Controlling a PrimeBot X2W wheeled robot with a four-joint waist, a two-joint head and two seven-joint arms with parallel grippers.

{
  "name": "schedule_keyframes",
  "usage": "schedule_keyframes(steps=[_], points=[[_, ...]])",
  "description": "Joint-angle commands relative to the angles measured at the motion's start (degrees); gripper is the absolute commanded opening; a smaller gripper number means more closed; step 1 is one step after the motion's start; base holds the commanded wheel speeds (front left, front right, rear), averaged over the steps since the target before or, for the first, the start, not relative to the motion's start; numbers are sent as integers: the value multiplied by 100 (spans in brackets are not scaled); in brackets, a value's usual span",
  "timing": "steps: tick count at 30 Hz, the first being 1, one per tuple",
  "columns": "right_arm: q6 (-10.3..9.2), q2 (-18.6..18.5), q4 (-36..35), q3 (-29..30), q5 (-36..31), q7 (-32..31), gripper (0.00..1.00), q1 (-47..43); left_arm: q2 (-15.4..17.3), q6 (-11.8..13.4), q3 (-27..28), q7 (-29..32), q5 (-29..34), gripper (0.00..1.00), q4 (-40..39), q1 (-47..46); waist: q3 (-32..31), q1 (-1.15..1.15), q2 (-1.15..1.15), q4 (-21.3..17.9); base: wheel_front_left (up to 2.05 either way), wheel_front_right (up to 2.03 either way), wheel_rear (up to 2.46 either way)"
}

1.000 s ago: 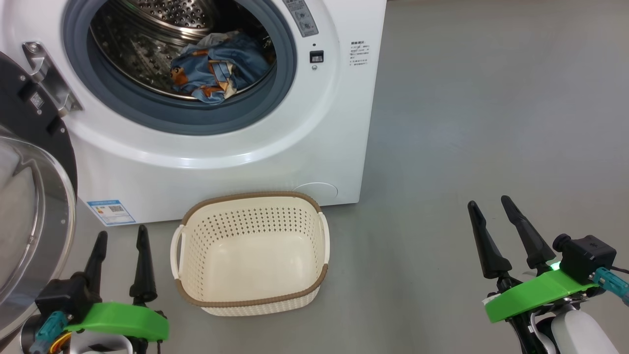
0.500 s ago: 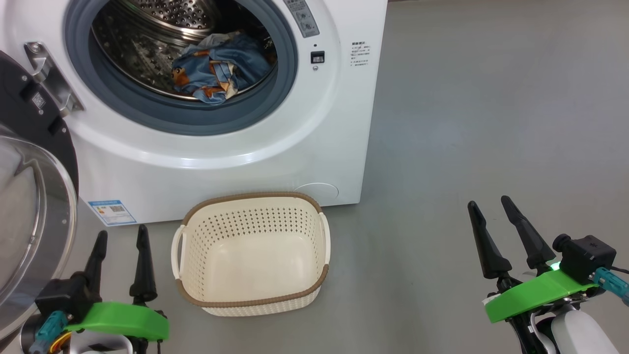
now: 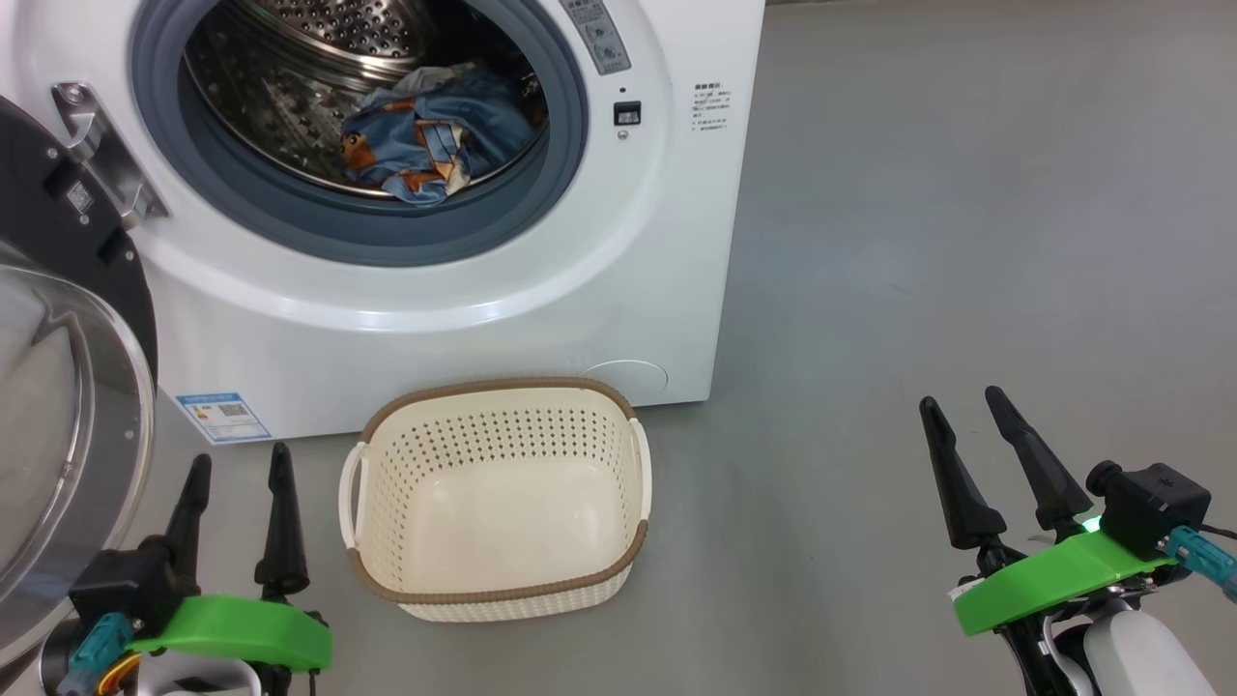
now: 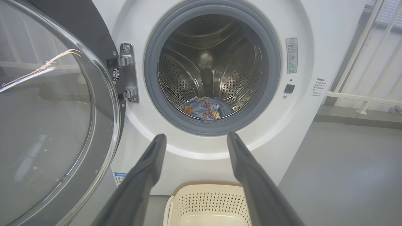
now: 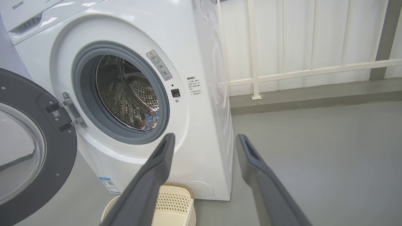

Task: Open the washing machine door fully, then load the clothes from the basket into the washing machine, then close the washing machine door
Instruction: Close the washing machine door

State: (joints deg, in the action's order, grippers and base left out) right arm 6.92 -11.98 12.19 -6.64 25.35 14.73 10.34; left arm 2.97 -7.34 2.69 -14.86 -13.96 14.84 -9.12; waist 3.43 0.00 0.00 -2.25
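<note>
Closest in, the left hand (image 3: 240,456) and the right hand (image 3: 962,396) hover low over the smooth grey floor (image 3: 918,242). Each has two long, dark, tapering fingers spread wide apart with nothing between them, rising from a bright green plastic mount.

Between them, nearer the left hand, the basket (image 3: 493,440) sits on the floor. It is a cream plastic rounded rectangle with perforated walls, a brown woven-look rim and a loop handle on either side. Its smooth bottom lies bare to view.

Just left of the left hand stands the door (image 3: 48,222), swung wide open. It has a broad black ring around a clear, bulging glass bowl, and it hangs from a steel hinge (image 3: 101,155).

Right behind the basket rises the washing machine (image 3: 435,319), a glossy white box with a small blue label (image 3: 220,416) low on its front. A thick grey rubber gasket (image 3: 387,242) rings its round mouth. Inside is the perforated steel drum (image 3: 290,106) with ribbed, shiny walls.

The clothes (image 3: 425,145) lie in a crumpled heap at the bottom of the drum, near the front lip. They are soft blue fabric with orange-brown prints and a touch of white.
</note>
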Motion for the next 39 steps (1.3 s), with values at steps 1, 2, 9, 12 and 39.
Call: schedule_keyframes(steps=[1,2,9,12,39], points=[[57,-58,-116,-116,61,27,100,11,131,-14,173,-14,5,100,-173,-44,5,0,0,8,0,0,0],[57,-60,-116,-115,62,27,100,11,130,-14,171,-14,4,100,-173,-46,8,0,0,13,0,0,0],[57,-54,-117,-85,51,27,100,5,130,-13,201,-14,103,100,-166,-91,30,0,0,135,0,0,0],[57,-46,-114,-84,50,27,100,-5,123,16,248,-14,207,100,-181,-114,26,0,0,261,0,0,0],[57,-83,44,-424,141,27,100,37,-3,238,402,-14,317,100,-354,-26,-85,0,0,1888,0,0,0]])
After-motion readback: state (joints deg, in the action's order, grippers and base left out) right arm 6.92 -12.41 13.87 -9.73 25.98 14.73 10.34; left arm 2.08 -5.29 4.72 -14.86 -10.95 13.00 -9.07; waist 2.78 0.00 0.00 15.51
